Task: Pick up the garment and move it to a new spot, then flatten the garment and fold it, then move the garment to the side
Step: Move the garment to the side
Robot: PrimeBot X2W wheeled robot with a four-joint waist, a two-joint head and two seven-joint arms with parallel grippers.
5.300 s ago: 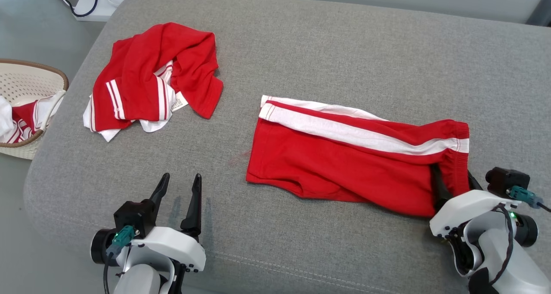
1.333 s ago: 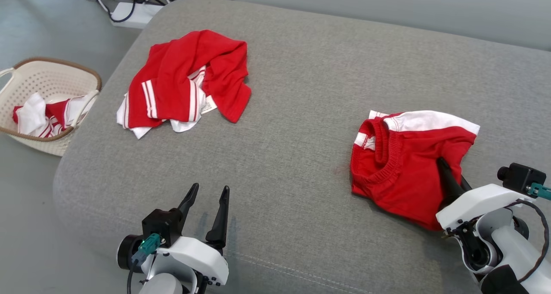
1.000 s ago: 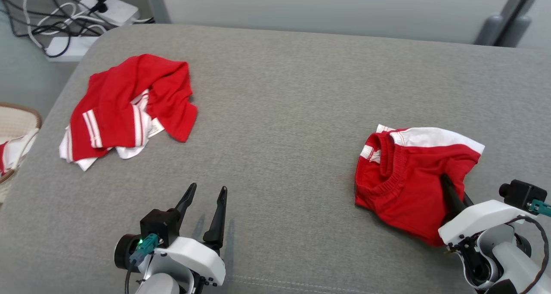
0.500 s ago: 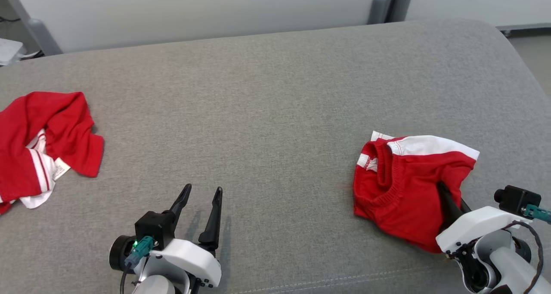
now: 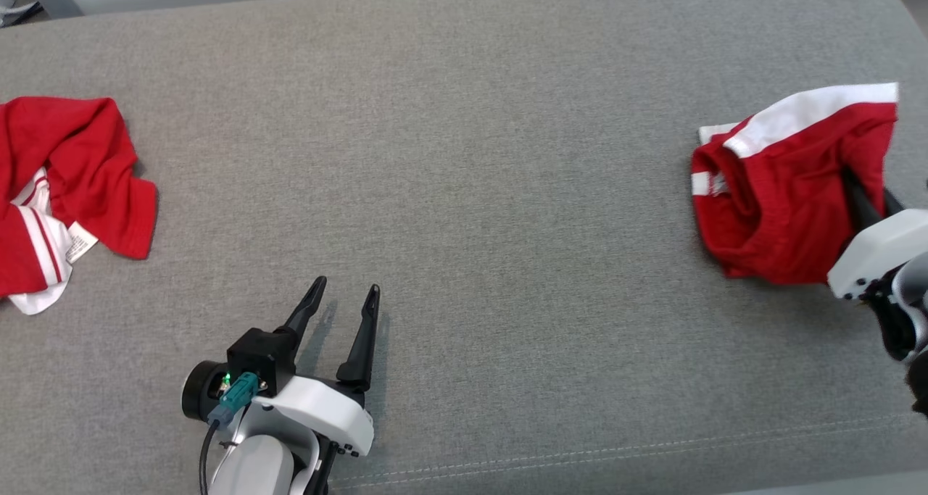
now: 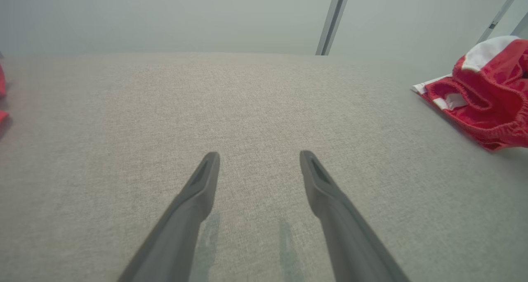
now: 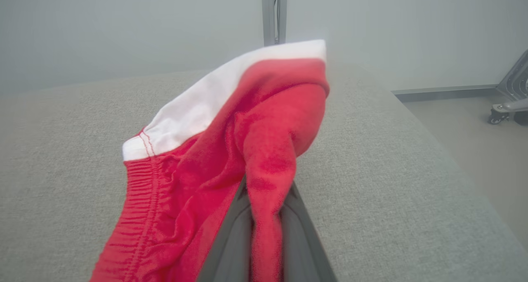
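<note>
A wide grey cushion [image 5: 464,154] lies under everything; the garment [image 5: 776,190], red shorts with a white band, sits bunched near its right end, one fold lifted; the right gripper [image 5: 866,205] is pinched tight on that fold; the left gripper [image 5: 346,286] hovers near the front edge, spread wide and empty; a second red-and-white garment [image 5: 65,183] lies crumpled far left.

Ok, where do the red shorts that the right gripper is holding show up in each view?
Head view: red shorts at the far right edge, bunched on the right gripper.
Left wrist view: at the upper right edge.
Right wrist view: centre, rising from the bottom edge, pinched between the fingers.
Shared landmark: the shorts' white stripe, topmost on them in every view.
</note>
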